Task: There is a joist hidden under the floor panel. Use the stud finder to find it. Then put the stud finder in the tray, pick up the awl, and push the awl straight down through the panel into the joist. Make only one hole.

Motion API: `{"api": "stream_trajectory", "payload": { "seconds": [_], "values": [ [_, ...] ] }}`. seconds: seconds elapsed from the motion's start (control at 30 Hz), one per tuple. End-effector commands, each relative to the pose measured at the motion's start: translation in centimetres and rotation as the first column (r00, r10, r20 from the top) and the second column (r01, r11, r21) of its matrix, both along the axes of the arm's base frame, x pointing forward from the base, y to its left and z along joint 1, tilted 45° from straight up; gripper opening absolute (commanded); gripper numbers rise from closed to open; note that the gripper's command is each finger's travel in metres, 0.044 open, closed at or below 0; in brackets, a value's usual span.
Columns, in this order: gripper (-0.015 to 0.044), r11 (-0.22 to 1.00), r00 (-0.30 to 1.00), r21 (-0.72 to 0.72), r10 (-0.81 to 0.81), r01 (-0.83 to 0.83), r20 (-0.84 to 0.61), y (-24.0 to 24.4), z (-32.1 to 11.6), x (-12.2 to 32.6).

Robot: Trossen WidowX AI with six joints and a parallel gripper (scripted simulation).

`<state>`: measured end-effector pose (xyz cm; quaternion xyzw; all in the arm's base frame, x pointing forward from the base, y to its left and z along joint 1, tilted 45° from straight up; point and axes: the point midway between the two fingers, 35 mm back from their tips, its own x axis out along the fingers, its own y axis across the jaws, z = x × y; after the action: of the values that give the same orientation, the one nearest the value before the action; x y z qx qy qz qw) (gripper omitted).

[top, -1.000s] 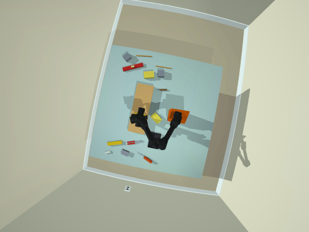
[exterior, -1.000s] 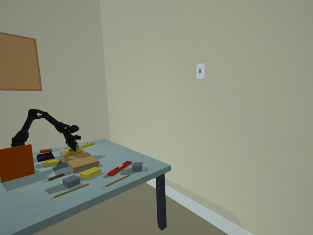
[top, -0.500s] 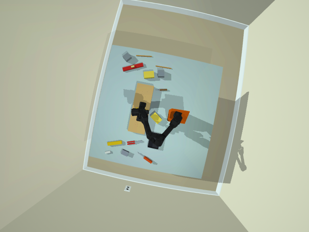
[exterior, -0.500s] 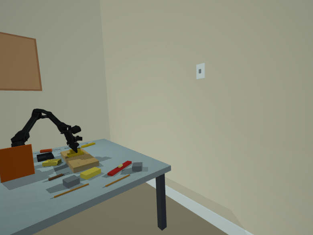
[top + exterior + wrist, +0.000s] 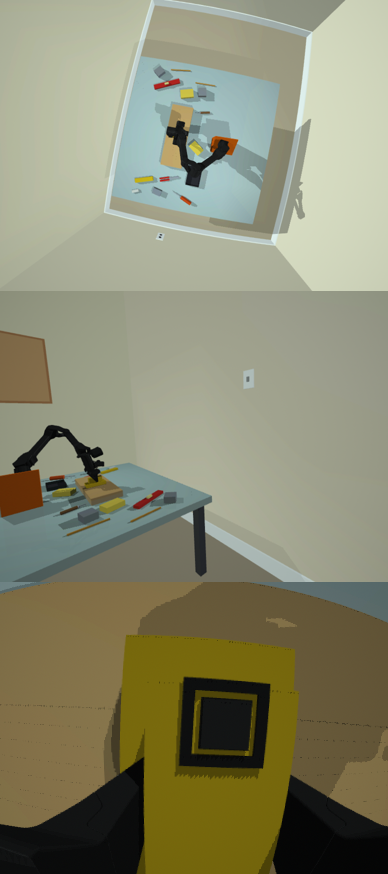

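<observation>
Your black gripper [image 5: 178, 132] [image 5: 96, 478] [image 5: 206, 769] is partly open, its fingers closed on the yellow, block-shaped stud finder [image 5: 95, 484] [image 5: 210, 807] with its square black-framed window. You have it at the top of the tan rectangular floor panel [image 5: 170, 152] [image 5: 108, 495] [image 5: 50, 657]; whether it touches, you cannot tell. Just beside the panel sits a yellow block [image 5: 196, 147] [image 5: 64, 492]. Farther from your gripper, the awl [image 5: 205, 112] [image 5: 69, 510], brown-handled with a thin metal shaft, lies near one panel end, and the black box-shaped tray [image 5: 192, 184] [image 5: 56, 488] stands near the other.

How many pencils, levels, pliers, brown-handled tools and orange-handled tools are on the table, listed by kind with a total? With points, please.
Pencils [image 5: 180, 70] [image 5: 205, 84] [image 5: 145, 514] [image 5: 87, 527]: 2
Red level [image 5: 158, 86] [image 5: 141, 503]: 1
Red-handled pliers [image 5: 164, 178]: 1
Brown-handled tool [image 5: 205, 112] [image 5: 69, 510]: 1
Orange-handled tool [image 5: 185, 200] [image 5: 56, 477]: 1
Total: 6
</observation>
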<state>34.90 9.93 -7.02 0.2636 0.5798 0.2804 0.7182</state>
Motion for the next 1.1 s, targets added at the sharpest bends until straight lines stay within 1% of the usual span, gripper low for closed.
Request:
{"api": "stream_trajectory", "payload": {
  "seconds": [0.0,1.07],
  "values": [
    [0.0000,1.000,1.000,-0.001,0.003,-0.003,0.001,-1.0,-1.1,0.1],
    [0.0000,1.000,1.000,-0.008,0.003,-0.003,0.006,-9.4,-9.2,1.3]
  ]
}}
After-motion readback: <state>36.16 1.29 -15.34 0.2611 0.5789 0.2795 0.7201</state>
